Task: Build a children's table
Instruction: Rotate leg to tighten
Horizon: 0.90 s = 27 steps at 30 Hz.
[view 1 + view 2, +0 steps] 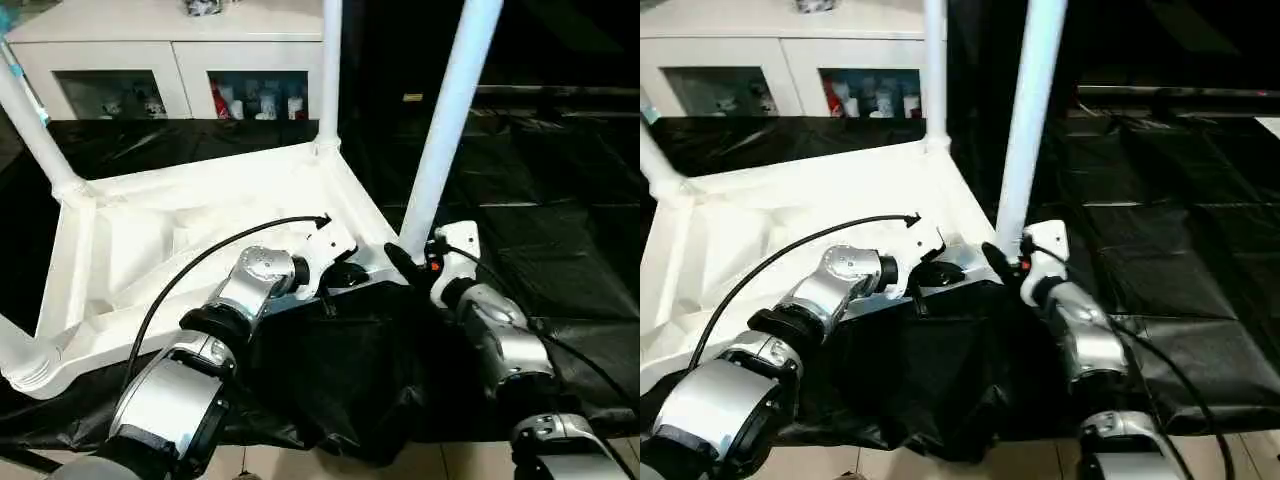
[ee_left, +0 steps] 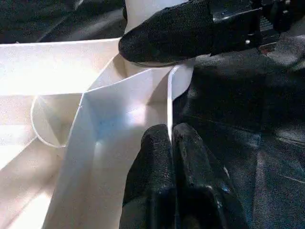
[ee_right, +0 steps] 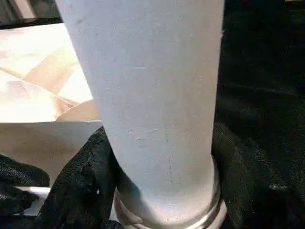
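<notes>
The near-corner leg (image 1: 448, 120) stands almost upright, leaning toward one o'clock, its base in the upturned tabletop's (image 1: 150, 230) socket, grasped by the right tool (image 1: 412, 262), while the left tool (image 2: 172, 157), at nine o'clock, pinches the rim.

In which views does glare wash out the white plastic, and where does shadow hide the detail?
Left wrist view: mild glare brightens the tabletop in patches, but its ribs show clearly. Right wrist view: the leg is evenly lit, with no hot spot. Left eye view: the black cloth between the forearms lies in deep shadow and its folds barely read.
</notes>
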Available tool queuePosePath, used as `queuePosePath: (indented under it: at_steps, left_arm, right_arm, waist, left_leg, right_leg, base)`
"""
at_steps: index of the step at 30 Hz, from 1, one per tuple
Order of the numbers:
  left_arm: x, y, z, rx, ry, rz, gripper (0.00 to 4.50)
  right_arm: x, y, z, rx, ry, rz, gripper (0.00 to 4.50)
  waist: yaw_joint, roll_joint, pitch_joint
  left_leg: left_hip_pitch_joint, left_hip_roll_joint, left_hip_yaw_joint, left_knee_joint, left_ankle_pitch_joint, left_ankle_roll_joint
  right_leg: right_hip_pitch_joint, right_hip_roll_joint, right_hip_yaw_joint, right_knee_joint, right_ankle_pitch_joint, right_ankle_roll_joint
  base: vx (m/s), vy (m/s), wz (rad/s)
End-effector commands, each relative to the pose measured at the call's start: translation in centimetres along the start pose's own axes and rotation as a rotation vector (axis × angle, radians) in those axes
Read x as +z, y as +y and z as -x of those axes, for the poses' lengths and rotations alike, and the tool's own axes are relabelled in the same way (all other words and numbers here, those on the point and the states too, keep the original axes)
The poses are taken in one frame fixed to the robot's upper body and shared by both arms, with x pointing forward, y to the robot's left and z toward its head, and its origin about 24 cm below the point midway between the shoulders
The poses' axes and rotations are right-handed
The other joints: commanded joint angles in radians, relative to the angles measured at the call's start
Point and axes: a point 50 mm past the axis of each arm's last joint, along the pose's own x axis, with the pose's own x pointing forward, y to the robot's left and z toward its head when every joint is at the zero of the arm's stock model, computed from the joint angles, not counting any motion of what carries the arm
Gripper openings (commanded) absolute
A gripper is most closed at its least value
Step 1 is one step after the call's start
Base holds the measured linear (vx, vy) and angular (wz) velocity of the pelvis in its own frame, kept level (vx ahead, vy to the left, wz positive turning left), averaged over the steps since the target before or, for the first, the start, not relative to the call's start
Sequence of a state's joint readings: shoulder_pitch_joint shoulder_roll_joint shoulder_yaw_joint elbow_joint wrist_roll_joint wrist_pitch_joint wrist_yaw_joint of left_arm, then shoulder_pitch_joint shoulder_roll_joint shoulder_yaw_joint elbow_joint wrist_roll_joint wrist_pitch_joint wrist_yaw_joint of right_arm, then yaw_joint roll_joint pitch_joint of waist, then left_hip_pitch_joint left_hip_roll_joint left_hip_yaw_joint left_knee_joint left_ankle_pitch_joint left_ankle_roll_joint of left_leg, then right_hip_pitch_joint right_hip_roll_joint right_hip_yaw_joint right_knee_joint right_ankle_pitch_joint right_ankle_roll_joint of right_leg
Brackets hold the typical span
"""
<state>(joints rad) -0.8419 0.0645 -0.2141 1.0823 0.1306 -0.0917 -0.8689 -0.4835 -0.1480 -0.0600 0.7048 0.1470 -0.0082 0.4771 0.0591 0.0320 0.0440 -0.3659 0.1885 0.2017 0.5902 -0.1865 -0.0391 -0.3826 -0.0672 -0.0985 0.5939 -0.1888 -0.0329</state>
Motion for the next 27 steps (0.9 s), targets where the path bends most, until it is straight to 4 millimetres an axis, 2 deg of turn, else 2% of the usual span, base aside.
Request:
queuePosePath:
  at_steps: [1,2,3,5,8,9,12,15,20,21,24,26,27]
  left_arm:
    - [1.5,-1.2,-1.6,-0.059,-0.032,-0.053,0.0]
    - [1.5,-1.1,-1.3,-0.061,-0.035,-0.081,0.0]
    - [1.4,-1.1,-1.3,-0.062,-0.036,-0.085,0.0]
    - [1.5,-0.8,-1.0,-0.05,-0.049,-0.07,0.0]
    - [1.5,-0.6,-0.8,-0.048,-0.052,-0.057,0.0]
    - [1.4,-0.5,-0.7,-0.05,-0.05,-0.057,0.44]
    - [1.0,-0.4,-0.5,-0.073,-0.014,-0.014,0.55]
    - [0.3,-0.2,-0.4,-0.05,0.04,-0.017,0.85]
    - [-0.5,-0.2,-0.2,-0.062,0.114,-0.003,0.85]
    - [-0.4,-0.2,-0.2,-0.061,0.106,0.0,0.85]
    - [-0.2,-0.1,-0.1,-0.064,0.091,0.006,0.85]
    - [-0.2,0.1,0.1,-0.064,0.1,0.002,0.49]
    - [-0.2,0.1,0.1,-0.064,0.1,0.002,0.49]
  right_arm:
    - [-2.3,3.1,-0.7,0.136,0.122,0.089,2.54]
    - [-1.9,2.6,-0.4,0.14,0.094,0.093,2.54]
    - [-1.8,2.5,-0.4,0.141,0.089,0.089,2.89]
    - [-1.3,1.7,0.0,0.16,0.071,0.09,3.24]
    - [-1.1,1.2,0.3,0.166,0.066,0.117,3.3]
    - [-1.1,1.1,0.4,0.166,0.065,0.126,3.36]
    - [-0.5,0.4,1.1,0.219,0.045,0.135,3.36]
    - [-0.5,0.3,1.4,0.246,0.04,0.141,3.36]
    - [-0.5,0.5,1.5,0.26,0.035,0.149,3.36]
    - [-0.5,0.5,1.5,0.263,0.033,0.148,3.36]
    - [-0.5,0.6,1.6,0.269,0.031,0.149,3.36]
    - [-0.5,0.3,1.7,0.268,0.034,0.157,3.36]
    - [-0.5,0.3,1.7,0.268,0.034,0.157,3.36]
  waist:
    - [0.0,-0.011,-0.052]
    - [0.001,-0.011,-0.053]
    - [0.001,-0.011,-0.054]
    - [0.001,-0.01,-0.056]
    - [0.004,-0.012,-0.058]
    - [0.004,-0.012,-0.057]
    - [0.007,-0.012,-0.058]
    - [0.004,-0.012,-0.059]
    - [-0.003,-0.013,-0.054]
    - [-0.002,-0.009,-0.055]
    - [-0.004,-0.01,-0.057]
    - [-0.005,-0.009,-0.057]
    - [-0.004,-0.009,-0.057]
  left_leg:
    - [0.012,0.052,-0.033,-0.069,-0.225,0.062]
    - [0.012,0.053,-0.033,-0.069,-0.222,0.065]
    - [0.013,0.054,-0.033,-0.069,-0.218,0.065]
    - [0.011,0.056,-0.033,-0.069,-0.2,0.075]
    - [0.01,0.054,-0.03,-0.065,-0.18,0.084]
    - [0.007,0.055,-0.03,-0.065,-0.175,0.087]
    - [0.009,0.056,-0.029,-0.064,-0.17,0.099]
    - [0.004,0.057,-0.03,-0.062,-0.157,0.112]
    - [0.006,0.052,-0.031,-0.063,-0.188,0.101]
    - [0.006,0.052,-0.032,-0.063,-0.187,0.1]
    - [0.007,0.055,-0.033,-0.064,-0.185,0.1]
    - [0.006,0.055,-0.032,-0.064,-0.183,0.103]
    - [0.007,0.055,-0.032,-0.064,-0.183,0.104]
  right_leg:
    - [0.039,-0.103,0.061,-0.097,-0.326,-0.167]
    - [0.039,-0.103,0.061,-0.098,-0.326,-0.164]
    - [0.039,-0.102,0.061,-0.095,-0.317,-0.164]
    - [0.04,-0.1,0.062,-0.088,-0.263,-0.178]
    - [0.043,-0.101,0.061,-0.083,-0.214,-0.198]
    - [0.044,-0.101,0.062,-0.081,-0.207,-0.2]
    - [0.045,-0.101,0.061,-0.079,-0.184,-0.21]
    - [0.047,-0.101,0.06,-0.075,-0.154,-0.218]
    - [0.046,-0.102,0.058,-0.088,-0.247,-0.202]
    - [0.046,-0.101,0.059,-0.088,-0.249,-0.202]
    - [0.046,-0.099,0.059,-0.085,-0.22,-0.209]
    - [0.046,-0.099,0.059,-0.083,-0.199,-0.218]
    - [0.046,-0.1,0.059,-0.082,-0.198,-0.219]
  base:
    - [0.0,0.0,0.0]
    - [0.0,0.0,0.0]
    - [0.0,0.0,0.0]
    - [0.0,0.0,0.0]
    - [0.0,0.0,0.0]
    - [0.0,0.0,0.0]
    - [0.0,0.0,0.0]
    - [0.0,0.0,0.0]
    - [0.0,0.0,0.0]
    - [0.0,0.0,0.0]
    - [0.0,0.0,0.0]
    - [0.0,0.0,0.0]
    - [0.0,0.0,0.0]
